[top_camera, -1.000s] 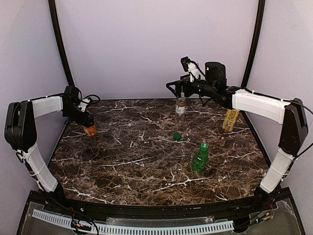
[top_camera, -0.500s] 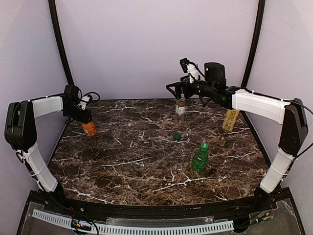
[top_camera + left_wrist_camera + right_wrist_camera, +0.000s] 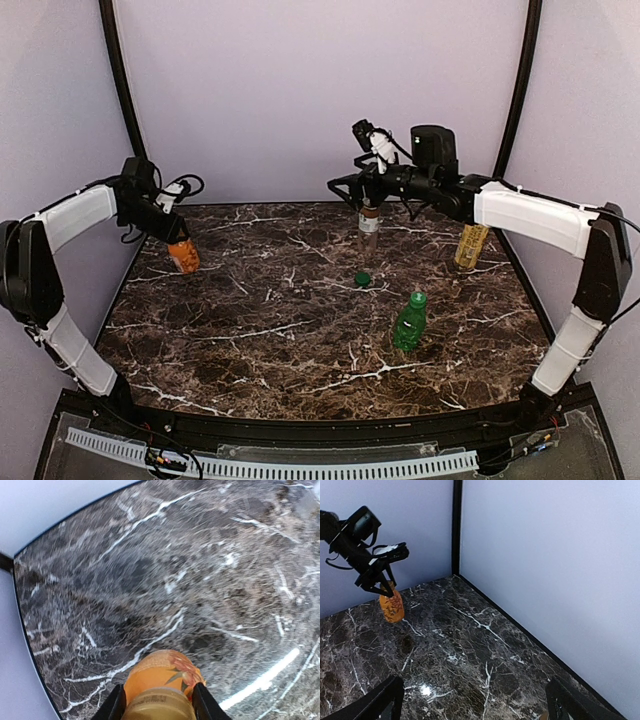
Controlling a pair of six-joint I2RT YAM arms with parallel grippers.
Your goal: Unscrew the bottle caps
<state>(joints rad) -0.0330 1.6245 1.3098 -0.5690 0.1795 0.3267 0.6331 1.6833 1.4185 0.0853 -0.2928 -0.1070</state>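
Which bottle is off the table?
The orange bottle, held tilted in the left gripper above the table; the clear bottle, tan bottle and green bottle stand on it.

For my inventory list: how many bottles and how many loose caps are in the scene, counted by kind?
Bottles: 4 (orange bottle, clear bottle, yellow bottle, green bottle)
Loose caps: 1 (dark green cap)
Total: 5

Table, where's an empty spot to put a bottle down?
The big left-front part of the table is bare, from the orange bottle in the left gripper across to the loose green cap. The right back is crowded: clear bottle, tan bottle.
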